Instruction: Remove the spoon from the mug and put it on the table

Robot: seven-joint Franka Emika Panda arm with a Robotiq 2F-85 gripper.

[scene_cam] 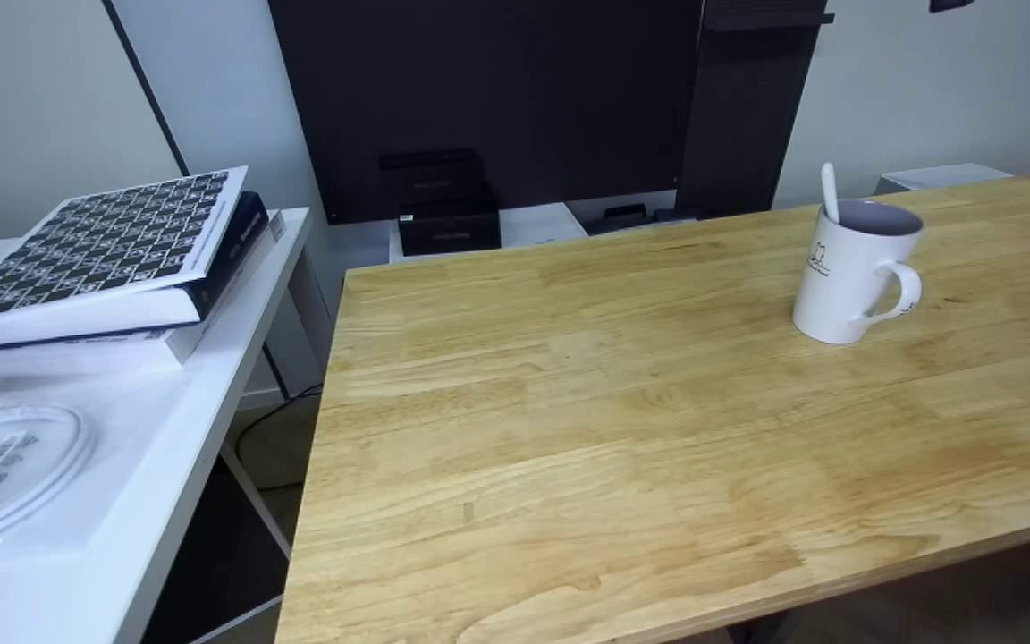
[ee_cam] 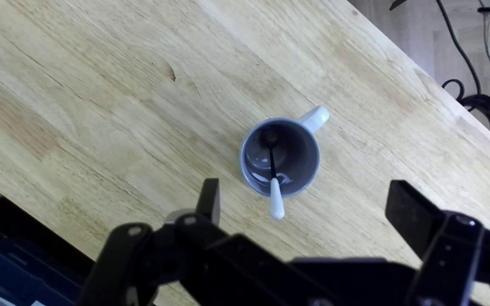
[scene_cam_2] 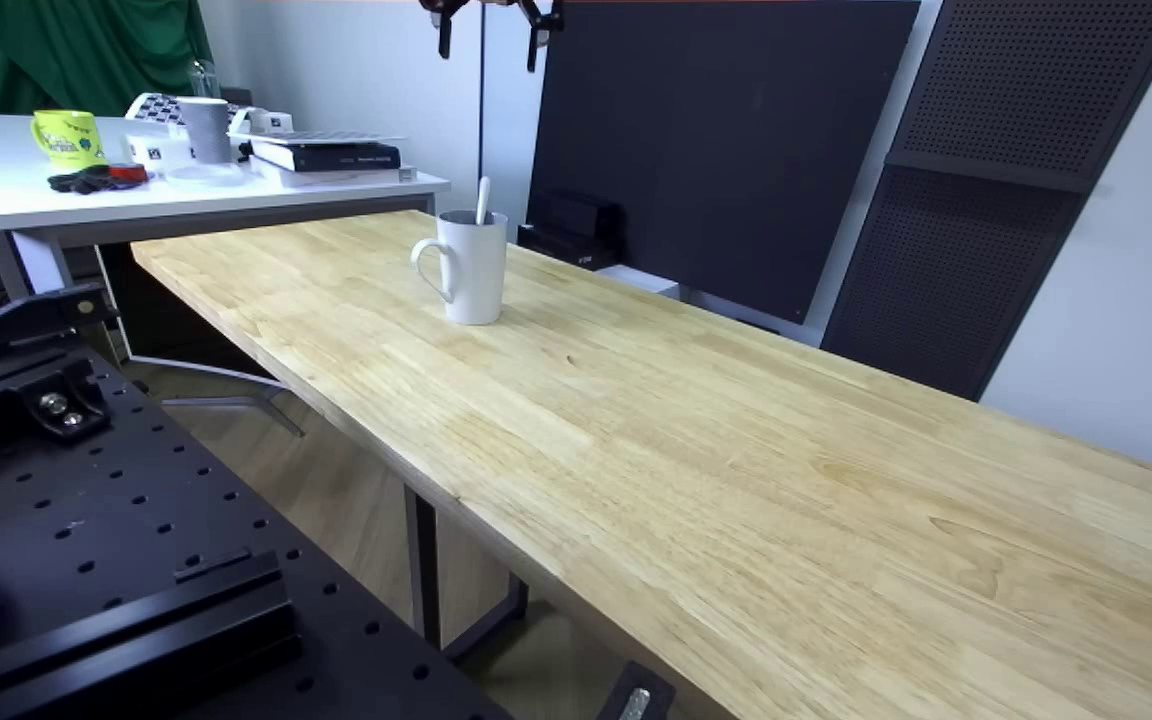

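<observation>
Mug (scene_cam: 837,286): upright on the table (scene_cam: 569,429).
Spoon (ee_cam: 276,197): slanted in the mug, its end out over the rim.
My hand (scene_cam_2: 488,52): above the mug, well apart, my fingers (ee_cam: 209,197) either side of the spoon in the wrist view.
Desk (scene_cam: 144,447): left of the table in an exterior view.
Books (scene_cam: 117,250): stacked on the desk.

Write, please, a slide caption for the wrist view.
Open Robotiq gripper above a butcher-block tabletop, where a white-handled spoon slants out of a grey-lined mug.

Claw (scene_cam_2: 488,61) aloft, spread wide, pointing down
</observation>
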